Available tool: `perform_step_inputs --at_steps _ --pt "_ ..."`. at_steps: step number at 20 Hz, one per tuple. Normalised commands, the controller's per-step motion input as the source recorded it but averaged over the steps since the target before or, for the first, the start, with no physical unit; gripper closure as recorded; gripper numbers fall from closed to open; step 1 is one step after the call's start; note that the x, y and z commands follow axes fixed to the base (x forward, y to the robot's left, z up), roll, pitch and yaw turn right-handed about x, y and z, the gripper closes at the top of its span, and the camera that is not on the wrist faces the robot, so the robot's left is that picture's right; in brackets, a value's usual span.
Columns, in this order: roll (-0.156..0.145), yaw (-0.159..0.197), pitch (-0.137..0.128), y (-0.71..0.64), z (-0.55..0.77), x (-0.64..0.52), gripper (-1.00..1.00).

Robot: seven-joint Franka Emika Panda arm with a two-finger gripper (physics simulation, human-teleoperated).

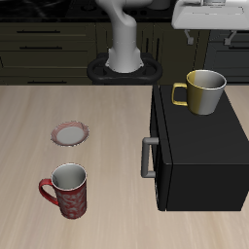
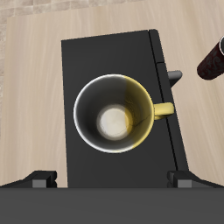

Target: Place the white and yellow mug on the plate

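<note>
1. Exterior view: the white and yellow mug (image 1: pixel 201 91) is sitting upright on the black box (image 1: pixel 197 146); the plate (image 1: pixel 69 133) is lying bare, well apart; the gripper is open.
2. Wrist view: the mug (image 2: pixel 115 114) is standing directly beneath the gripper (image 2: pixel 109 181), ungrasped; pickup and placing are remaining.

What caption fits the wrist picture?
Looking straight down into the white and yellow mug standing on the black microwave.

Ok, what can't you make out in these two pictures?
- Pincer: partly out of the exterior view's frame, its fingers showing apart at the top right; wrist view shows only dark fingertip stubs.
- Plate: not in the wrist view.
- Red-patterned mug: cut off by the wrist view's edge.
- Microwave door: faces left in the exterior view; only its handle and a narrow strip show.
</note>
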Motion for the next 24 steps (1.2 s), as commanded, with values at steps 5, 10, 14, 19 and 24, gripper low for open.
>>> perform_step_inputs --at_steps 5,10,14,19,24 --pt "0.013 0.046 -0.002 0.17 -0.02 0.14 -1.0" --pt "0.026 0.039 0.0 0.13 -0.09 0.19 -1.0" --pt "0.019 0.014 0.007 0.16 -0.09 0.1 -1.0" --pt "0.017 0.026 0.005 0.13 -0.1 0.1 -1.0" --pt "-0.002 0.009 0.012 0.03 -0.07 0.17 -1.0"
